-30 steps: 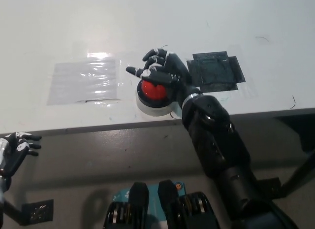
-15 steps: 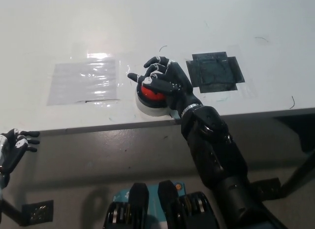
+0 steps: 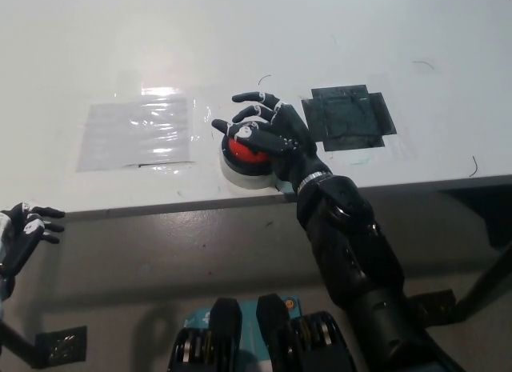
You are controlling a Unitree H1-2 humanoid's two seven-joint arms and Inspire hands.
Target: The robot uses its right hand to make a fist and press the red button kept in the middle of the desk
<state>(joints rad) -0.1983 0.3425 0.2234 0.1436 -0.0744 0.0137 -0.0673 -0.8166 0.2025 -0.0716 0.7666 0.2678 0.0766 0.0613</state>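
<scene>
The black right robot hand (image 3: 268, 132) lies over the round red push button (image 3: 245, 150), which sits in a white circular housing (image 3: 242, 174) near the front edge of the white desk (image 3: 240, 36), roughly at the middle of its width; the hand covers the rear and right part of the red dome, leaving the front left part in view; its fingers (image 3: 250, 97) are curled only loosely, spread slightly apart and pointing toward picture left, so the hand is neither a tight fist nor clamped on anything; whether the palm actually touches the dome cannot be told from this angle; the black forearm runs down from the wrist over the desk edge toward the bottom right

To the left of the button a rectangular patch of clear glossy tape (image 3: 138, 132) lies flat on the desk, catching a bright reflection; to the right of the hand a dark square of black tape (image 3: 350, 118) is stuck to the surface, just beside the knuckles but not under them

The white left robot hand (image 3: 22, 234) rests low at the far left, below the desk edge and well apart from the button, its dark-tipped fingers apart and holding nothing
</scene>
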